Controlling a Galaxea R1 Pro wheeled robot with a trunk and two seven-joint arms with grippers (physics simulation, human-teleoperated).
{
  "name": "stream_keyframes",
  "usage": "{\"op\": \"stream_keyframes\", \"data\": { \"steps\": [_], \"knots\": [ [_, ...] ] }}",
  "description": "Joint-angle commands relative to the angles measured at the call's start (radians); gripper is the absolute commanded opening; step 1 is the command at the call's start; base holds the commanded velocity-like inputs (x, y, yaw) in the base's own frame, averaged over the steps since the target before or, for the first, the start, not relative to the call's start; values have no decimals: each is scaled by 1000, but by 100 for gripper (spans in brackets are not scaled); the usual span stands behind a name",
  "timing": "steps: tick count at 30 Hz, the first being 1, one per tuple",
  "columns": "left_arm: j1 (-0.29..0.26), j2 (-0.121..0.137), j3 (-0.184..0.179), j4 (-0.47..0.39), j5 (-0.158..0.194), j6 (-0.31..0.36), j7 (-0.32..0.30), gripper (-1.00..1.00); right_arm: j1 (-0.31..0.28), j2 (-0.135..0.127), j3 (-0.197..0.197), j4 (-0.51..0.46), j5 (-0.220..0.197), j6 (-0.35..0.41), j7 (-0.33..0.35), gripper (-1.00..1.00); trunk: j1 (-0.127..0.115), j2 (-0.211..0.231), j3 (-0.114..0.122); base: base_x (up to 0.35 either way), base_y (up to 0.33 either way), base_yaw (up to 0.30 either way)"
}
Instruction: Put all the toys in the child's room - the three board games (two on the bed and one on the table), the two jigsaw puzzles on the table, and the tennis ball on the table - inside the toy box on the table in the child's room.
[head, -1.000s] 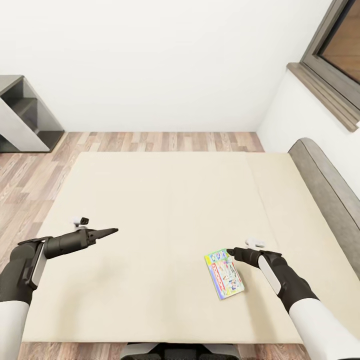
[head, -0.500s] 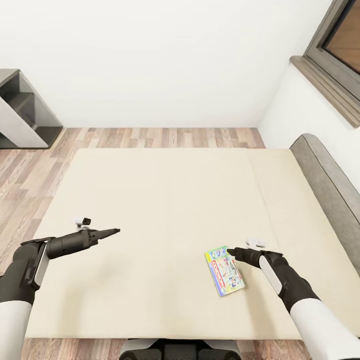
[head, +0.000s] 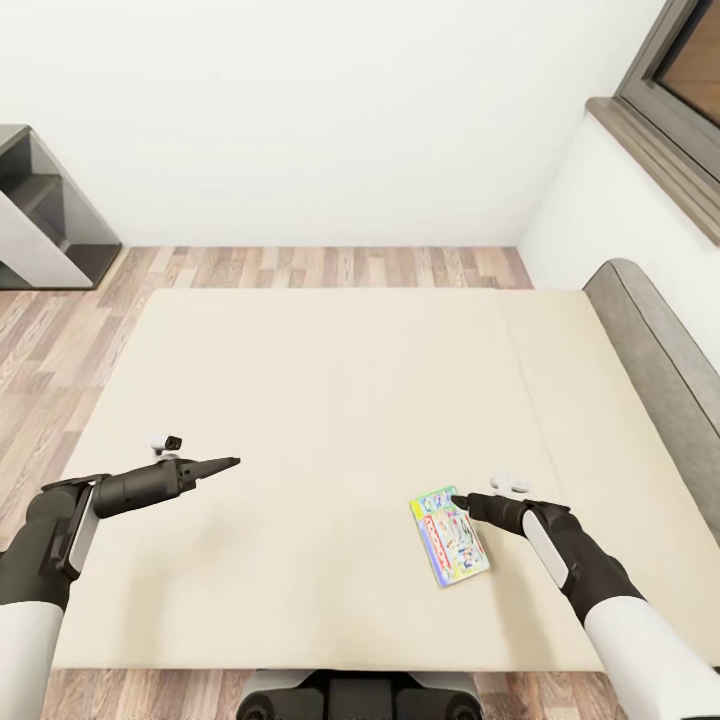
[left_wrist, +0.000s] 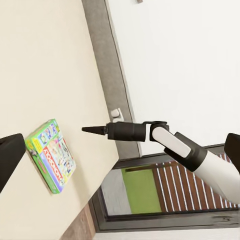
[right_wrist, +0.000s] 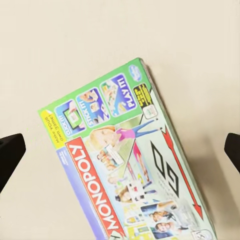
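Note:
A Monopoly board game (head: 448, 536) lies flat on the beige bed (head: 330, 400), near its front right. It is a thin box with green, blue and red print, also seen in the left wrist view (left_wrist: 51, 155) and, close up, in the right wrist view (right_wrist: 127, 170). My right gripper (head: 457, 498) hovers over the box's far end, open, its fingers (right_wrist: 10, 155) wide apart on either side of it. My left gripper (head: 232, 462) hangs open above bare mattress far to the left, holding nothing. The left wrist view looks across at my right gripper (left_wrist: 90, 130).
A grey padded headboard (head: 655, 350) runs along the bed's right side under a dark-framed window (head: 680, 80). A dark grey shelf unit (head: 45, 230) stands at the back left on the wood-plank floor (head: 300, 268). White walls close off the far side.
The whole view has shifted: the bed and the game have slid up the picture a little, so the camera moved. The game now lies slightly nearer my right gripper. Both arms hold their pose.

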Motion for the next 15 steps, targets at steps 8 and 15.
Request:
{"op": "stream_keyframes", "data": {
  "steps": [8,15],
  "knots": [
    [0,0,0,0,-1,11,-4,100,0,-1,1,-1,-3,4,3,100,0,-2,-14,0,0,0],
    [0,0,0,0,-1,9,-4,100,0,-1,1,-1,-4,4,3,100,0,-2,-26,0,0,0]
  ]
}}
